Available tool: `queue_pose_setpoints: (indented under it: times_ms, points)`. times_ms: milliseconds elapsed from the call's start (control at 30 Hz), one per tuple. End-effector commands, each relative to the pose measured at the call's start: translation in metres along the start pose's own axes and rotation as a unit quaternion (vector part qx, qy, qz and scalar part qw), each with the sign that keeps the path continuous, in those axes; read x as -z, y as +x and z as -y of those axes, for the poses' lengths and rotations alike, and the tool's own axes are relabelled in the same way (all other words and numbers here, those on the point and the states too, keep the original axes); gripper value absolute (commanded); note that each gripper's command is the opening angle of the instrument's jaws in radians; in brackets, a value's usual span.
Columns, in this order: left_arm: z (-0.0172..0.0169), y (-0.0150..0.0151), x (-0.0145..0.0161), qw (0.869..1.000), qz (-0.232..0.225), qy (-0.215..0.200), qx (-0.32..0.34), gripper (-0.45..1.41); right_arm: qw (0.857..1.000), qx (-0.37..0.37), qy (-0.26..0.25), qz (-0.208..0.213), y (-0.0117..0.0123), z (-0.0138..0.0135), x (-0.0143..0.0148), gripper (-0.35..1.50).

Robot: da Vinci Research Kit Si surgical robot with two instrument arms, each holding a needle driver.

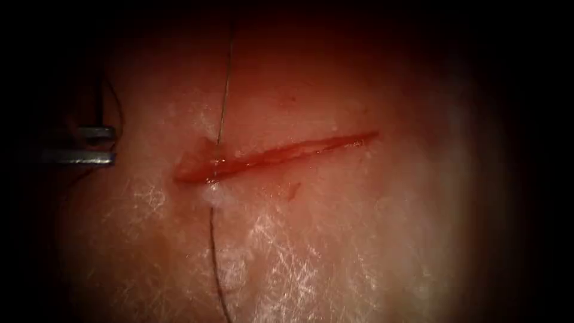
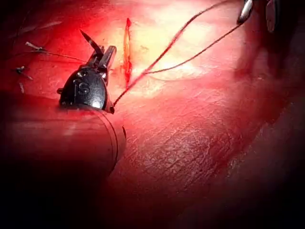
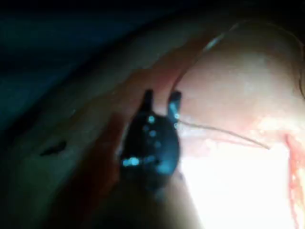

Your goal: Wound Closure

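The tissue (image 1: 359, 239) bears a slanted red cut (image 1: 281, 154). Dark thread (image 1: 222, 107) crosses the cut's left end, running up and down out of the light. My left tool (image 2: 97, 52) hovers beside the cut (image 2: 127, 47). A thin dark pointed piece sticks out at its tip, and I cannot tell whether it is the needle. Two strands of thread (image 2: 167, 47) lead from the cut toward the right tool (image 2: 257, 13). My right tool (image 3: 160, 101) stands open over the tissue with nothing between its jaws, and thread (image 3: 224, 136) passes close by.
A tool's metal jaw tips reach in at the tissue's dim left edge. Short cut ends of thread (image 2: 33, 46) lie on the tissue beyond the left tool. Red fluid (image 1: 197, 170) pools at the cut's left end.
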State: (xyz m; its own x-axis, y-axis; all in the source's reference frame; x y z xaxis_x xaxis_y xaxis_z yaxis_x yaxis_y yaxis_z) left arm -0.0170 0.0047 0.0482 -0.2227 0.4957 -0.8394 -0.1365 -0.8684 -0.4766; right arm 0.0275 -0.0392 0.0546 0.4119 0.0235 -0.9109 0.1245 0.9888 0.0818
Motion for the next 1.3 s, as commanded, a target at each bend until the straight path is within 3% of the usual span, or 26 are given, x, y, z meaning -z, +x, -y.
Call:
queue_pose_setpoints:
  times_ms: [33,200,333,433,633,933,1167,1300]
  points:
    - [0.0001,-0.0006,-0.0006,1.0,-0.001,0.0,0.001,-0.45,1.0,-0.006,-0.008,0.006,-0.0012,-0.0003,-0.0004,1.2]
    - [0.0003,-0.0007,-0.0005,1.0,-0.001,-0.001,0.001,-0.45,1.0,-0.012,-0.022,0.008,-0.0039,-0.0024,0.0013,1.16]
    - [0.0004,-0.0008,-0.0004,1.0,0.003,-0.004,0.0,-0.45,0.999,-0.016,-0.037,0.017,-0.0065,-0.0047,0.0009,1.16]
    - [0.0007,-0.001,-0.0001,1.0,0.004,-0.002,0.0,-0.45,0.998,-0.02,-0.049,0.023,-0.0082,-0.0066,-0.0005,1.16]
    - [0.0008,-0.0012,0.0,1.0,0.005,0.0,-0.001,-0.45,0.996,-0.02,-0.084,0.037,-0.0107,-0.0095,-0.0068,1.14]
    - [0.0008,-0.0012,0.0,1.0,0.006,-0.001,-0.001,-0.45,0.993,0.001,-0.113,0.033,-0.0122,-0.0105,-0.0115,1.13]
    - [0.0007,-0.0012,-0.0001,1.0,0.006,0.0,-0.001,-0.45,0.991,0.009,-0.126,0.033,-0.012,-0.0111,-0.0131,1.09]
    - [0.0007,-0.0012,-0.0001,1.0,0.006,0.0,-0.002,-0.45,0.992,0.018,-0.124,0.033,-0.012,-0.011,-0.0138,0.86]
